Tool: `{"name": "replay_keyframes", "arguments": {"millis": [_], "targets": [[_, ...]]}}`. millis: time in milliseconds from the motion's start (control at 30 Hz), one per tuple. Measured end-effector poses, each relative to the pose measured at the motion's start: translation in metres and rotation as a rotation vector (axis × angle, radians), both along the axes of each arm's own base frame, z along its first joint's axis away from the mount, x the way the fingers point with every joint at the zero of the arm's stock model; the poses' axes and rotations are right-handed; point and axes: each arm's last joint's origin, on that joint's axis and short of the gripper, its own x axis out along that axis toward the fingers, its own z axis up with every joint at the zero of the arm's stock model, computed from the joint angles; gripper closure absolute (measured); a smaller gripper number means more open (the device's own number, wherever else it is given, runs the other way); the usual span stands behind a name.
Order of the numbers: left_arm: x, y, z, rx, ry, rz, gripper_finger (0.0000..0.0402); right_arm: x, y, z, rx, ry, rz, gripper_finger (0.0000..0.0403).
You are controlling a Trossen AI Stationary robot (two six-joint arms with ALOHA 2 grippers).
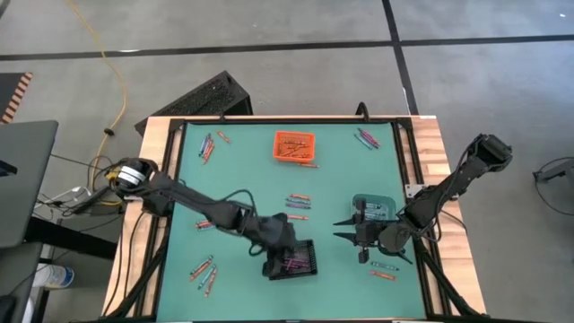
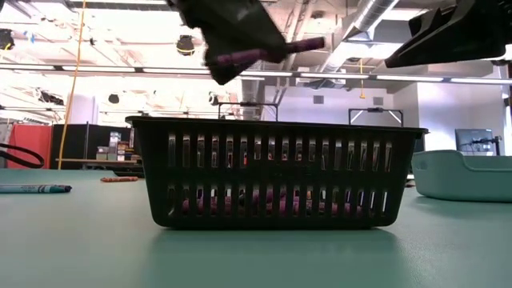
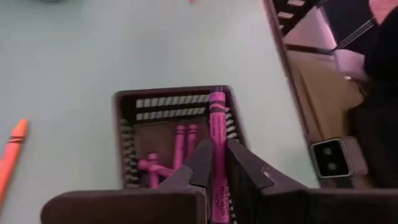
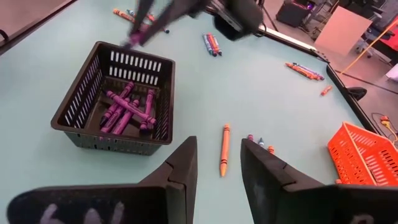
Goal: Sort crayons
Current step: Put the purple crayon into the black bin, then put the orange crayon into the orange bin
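Observation:
My left gripper (image 1: 276, 255) hovers over the black bin (image 1: 294, 260), shut on a purple crayon (image 3: 217, 124). Several purple crayons (image 4: 127, 106) lie on the bin's floor. In the low view the held crayon (image 2: 304, 44) is well above the bin's rim (image 2: 276, 122). My right gripper (image 4: 217, 168) waits open beside the teal bin (image 1: 372, 208), with nothing between its fingers. An orange crayon (image 4: 224, 149) lies on the mat just ahead of it. My left gripper pinches the purple crayon between its two fingers (image 3: 200, 163), lying across them. The paper wrap beside the fingers (image 3: 217, 149) shows, and the crayon's ends stick out on both sides. The crayon is lifted clear above the bin, slanting slightly.
An orange bin (image 1: 296, 146) sits at the far middle. Loose crayons lie in small groups on the green mat: far left (image 1: 208, 144), far right (image 1: 366, 137), middle (image 1: 299, 202), near left (image 1: 204, 269) and near right (image 1: 384, 269).

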Motion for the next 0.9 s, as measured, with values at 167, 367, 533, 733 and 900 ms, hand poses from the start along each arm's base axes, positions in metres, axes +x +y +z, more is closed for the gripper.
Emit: {"name": "replay_keyframes", "arguments": {"millis": [167, 367, 533, 733, 900], "targets": [[-0.005, -0.017, 0.002, 0.033, -0.034, 0.001, 0.0378, 0.000, 0.000, 0.000, 0.005, -0.003, 0.000, 0.0285], [-0.005, -0.017, 0.002, -0.008, -0.015, -0.034, 0.0369, 0.000, 0.000, 0.000, 0.005, -0.004, 0.000, 0.0285], [-0.006, -0.016, 0.001, -0.013, -0.003, -0.035, 0.0348, 0.000, 0.000, 0.000, 0.001, -0.003, 0.001, 0.0285], [-0.005, -0.015, 0.001, -0.010, -0.002, -0.028, 0.0317, 0.000, 0.000, 0.000, -0.002, -0.003, 0.003, 0.0285], [-0.007, -0.014, -0.002, 0.003, 0.032, -0.026, 0.0296, 0.000, 0.000, 0.000, -0.002, -0.003, 0.003, 0.0285]]}}
